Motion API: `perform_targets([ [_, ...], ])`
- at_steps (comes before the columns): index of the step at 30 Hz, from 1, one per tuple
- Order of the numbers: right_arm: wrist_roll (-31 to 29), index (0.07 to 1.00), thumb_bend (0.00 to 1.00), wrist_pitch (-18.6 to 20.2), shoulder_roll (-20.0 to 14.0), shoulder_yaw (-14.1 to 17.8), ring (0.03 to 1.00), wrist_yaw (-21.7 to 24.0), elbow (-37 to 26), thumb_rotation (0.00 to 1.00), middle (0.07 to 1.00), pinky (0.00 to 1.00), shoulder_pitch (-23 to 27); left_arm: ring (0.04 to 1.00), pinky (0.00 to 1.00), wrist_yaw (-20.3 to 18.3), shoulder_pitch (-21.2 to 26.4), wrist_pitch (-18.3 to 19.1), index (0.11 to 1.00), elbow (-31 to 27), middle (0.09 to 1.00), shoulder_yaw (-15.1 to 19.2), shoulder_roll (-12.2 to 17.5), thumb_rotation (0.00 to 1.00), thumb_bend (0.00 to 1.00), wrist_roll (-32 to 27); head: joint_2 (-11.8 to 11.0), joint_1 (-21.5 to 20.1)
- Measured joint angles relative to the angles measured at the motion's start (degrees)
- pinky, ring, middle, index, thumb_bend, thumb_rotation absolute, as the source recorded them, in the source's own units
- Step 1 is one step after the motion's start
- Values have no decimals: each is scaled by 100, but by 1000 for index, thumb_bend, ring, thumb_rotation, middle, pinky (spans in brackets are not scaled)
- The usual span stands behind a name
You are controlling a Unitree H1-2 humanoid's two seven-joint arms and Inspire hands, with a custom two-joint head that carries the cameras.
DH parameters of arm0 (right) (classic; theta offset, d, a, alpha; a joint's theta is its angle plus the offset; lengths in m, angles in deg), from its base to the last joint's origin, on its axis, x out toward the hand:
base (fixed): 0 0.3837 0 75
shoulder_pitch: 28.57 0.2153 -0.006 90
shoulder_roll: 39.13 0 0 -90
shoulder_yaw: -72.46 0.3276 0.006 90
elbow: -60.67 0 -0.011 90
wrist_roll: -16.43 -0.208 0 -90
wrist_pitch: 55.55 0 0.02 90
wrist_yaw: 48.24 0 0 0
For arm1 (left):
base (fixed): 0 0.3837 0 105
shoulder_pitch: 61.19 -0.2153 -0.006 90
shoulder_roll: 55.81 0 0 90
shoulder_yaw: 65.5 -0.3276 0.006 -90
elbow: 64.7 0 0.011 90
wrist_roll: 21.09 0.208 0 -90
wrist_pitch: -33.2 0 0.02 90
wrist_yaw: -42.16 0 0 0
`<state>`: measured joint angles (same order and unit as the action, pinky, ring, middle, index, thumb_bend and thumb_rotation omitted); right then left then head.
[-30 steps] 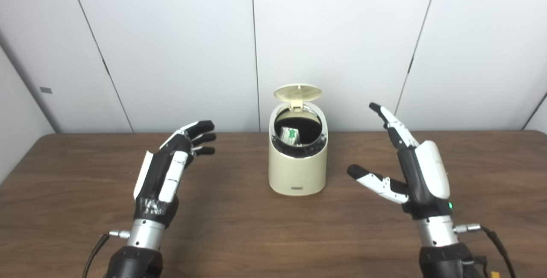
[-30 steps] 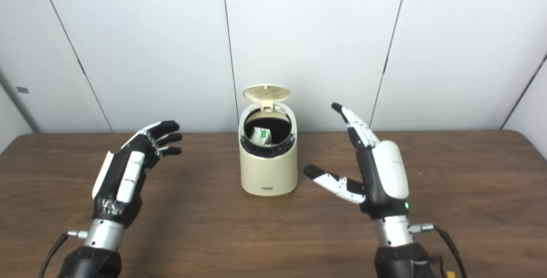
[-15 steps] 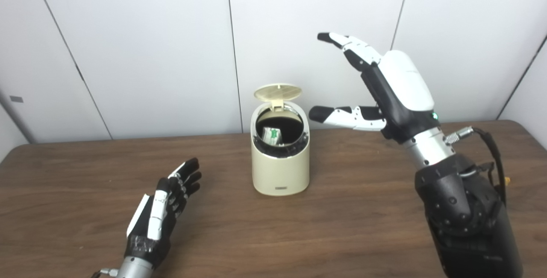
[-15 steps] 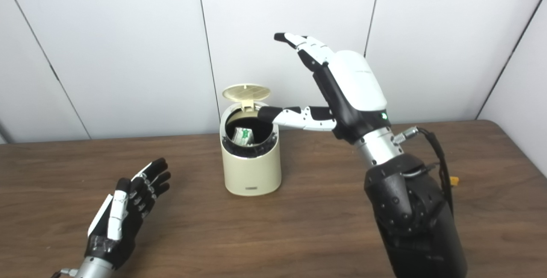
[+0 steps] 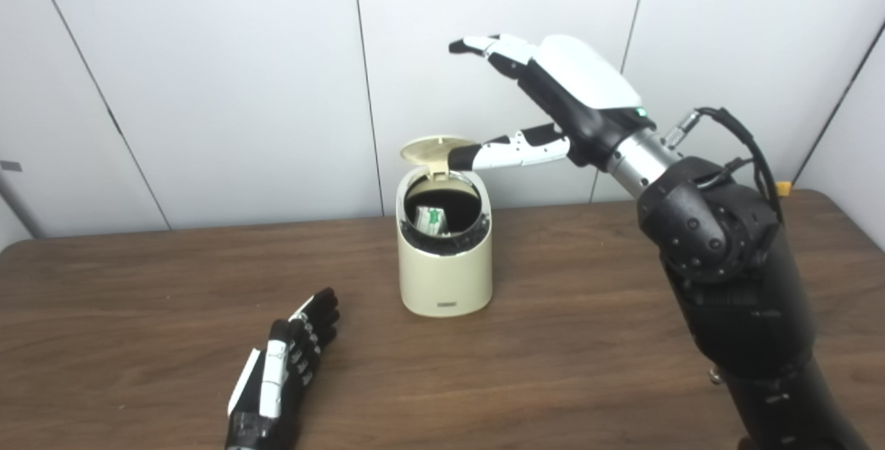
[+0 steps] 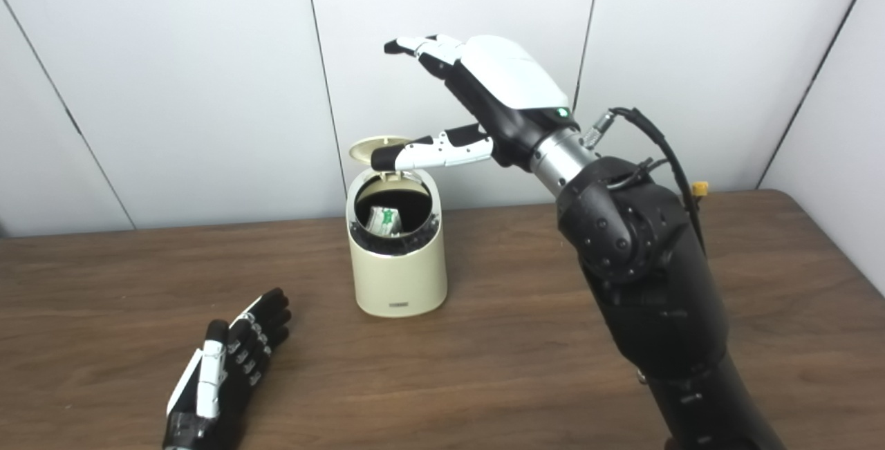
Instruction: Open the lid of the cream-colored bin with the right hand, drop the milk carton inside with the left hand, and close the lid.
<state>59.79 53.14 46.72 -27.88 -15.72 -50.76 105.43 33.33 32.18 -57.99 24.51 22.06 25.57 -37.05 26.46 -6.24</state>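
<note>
White wall panels (image 5: 207,77) back a brown wooden desk (image 5: 588,339). The right hand (image 5: 553,101), open and empty, hovers at upper centre, its thumb tip overlapping the raised lid (image 5: 430,148). The cream-colored bin (image 5: 446,256) stands at centre, the milk carton (image 5: 430,219) half hidden inside. The left hand (image 5: 287,374), open, lies at the bottom edge, wrist cut off.

I see the cream-colored plastic bin (image 5: 445,267) mid-table on the brown wooden table (image 5: 138,312), its round lid (image 5: 430,149) tipped up behind the opening. The small milk carton (image 5: 431,219) lies inside. My right hand (image 5: 553,97) hangs above the lid; my left hand (image 5: 283,374) rests on the table, left and nearer.
</note>
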Motion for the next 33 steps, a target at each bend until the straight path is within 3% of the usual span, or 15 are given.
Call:
perform_targets([
  [4,46,863,921,-11,-14,-172,911,111,307,818,872,771,185,942,956,-4,-2,1,932,-1,935,59,-62,973,724,51,26,44],
  [8,70,869,929,-15,-101,-335,915,180,570,819,884,806,296,937,953,-4,-8,14,928,-15,931,100,-111,970,724,141,44,79],
  [18,41,851,916,-146,-131,-563,904,220,960,846,869,779,289,932,948,-10,-42,28,923,-61,925,161,-203,953,727,200,70,158],
  [23,-7,841,900,-150,-123,-562,906,132,961,800,872,788,188,930,939,-20,-43,129,915,-103,919,203,-219,942,717,175,35,176],
  [28,-86,836,880,-296,-101,-620,890,40,962,819,852,807,-61,934,956,-21,-42,225,921,-143,924,262,-273,944,714,150,44,194],
  [33,-81,847,858,-381,-111,-731,908,34,961,809,860,883,-189,933,972,-29,-37,256,918,-144,922,287,-296,939,715,133,18,202],
])
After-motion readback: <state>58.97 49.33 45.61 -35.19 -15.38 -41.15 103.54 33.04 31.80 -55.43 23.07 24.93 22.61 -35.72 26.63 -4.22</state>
